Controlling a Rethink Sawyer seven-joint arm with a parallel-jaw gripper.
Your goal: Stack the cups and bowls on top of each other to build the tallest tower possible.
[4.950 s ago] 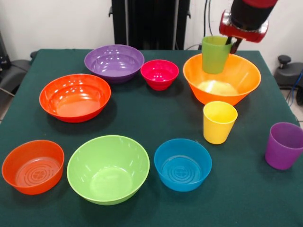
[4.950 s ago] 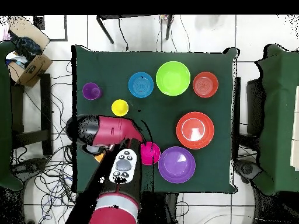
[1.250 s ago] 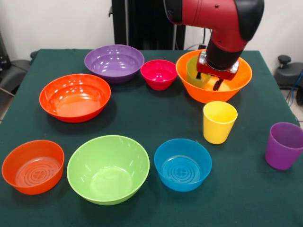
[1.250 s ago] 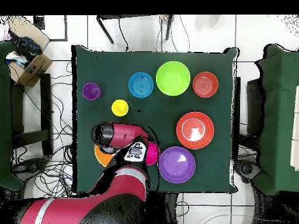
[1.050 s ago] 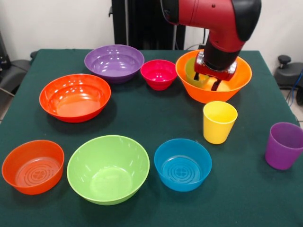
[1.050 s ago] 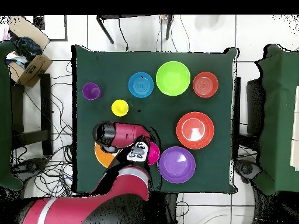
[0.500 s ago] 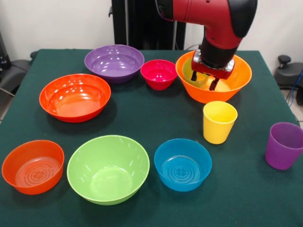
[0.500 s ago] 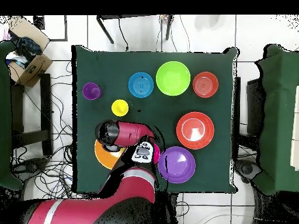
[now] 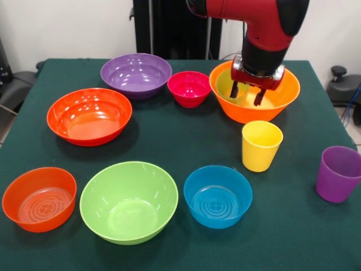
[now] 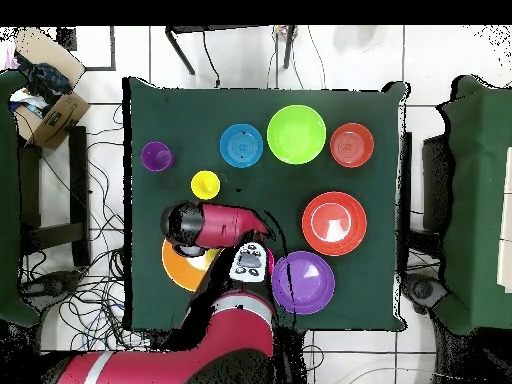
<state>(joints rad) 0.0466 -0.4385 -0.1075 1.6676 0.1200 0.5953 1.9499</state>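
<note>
The green cup (image 9: 227,84) stands inside the big orange bowl (image 9: 282,99) at the back right of the front view, towards its left side. My gripper (image 9: 246,94) hangs over that bowl, open, its left finger just in front of the cup's rim. The yellow cup (image 9: 261,145) and purple cup (image 9: 338,173) stand alone to the right. The purple bowl (image 9: 136,74), small pink bowl (image 9: 190,87), wide red-orange bowl (image 9: 89,115), small orange bowl (image 9: 39,197), big lime green bowl (image 9: 128,200) and small blue bowl (image 9: 217,195) sit apart on the table.
The green cloth table (image 9: 169,141) carries everything. In the overhead view my arm (image 10: 215,225) covers most of the big orange bowl (image 10: 182,270) and the pink bowl. A cardboard box (image 10: 55,115) and cables lie on the floor off the table's left side.
Since five seconds ago the green cup has come down into the big orange bowl, and the bowl has shifted a little left. In the last half second the gripper has risen slightly.
</note>
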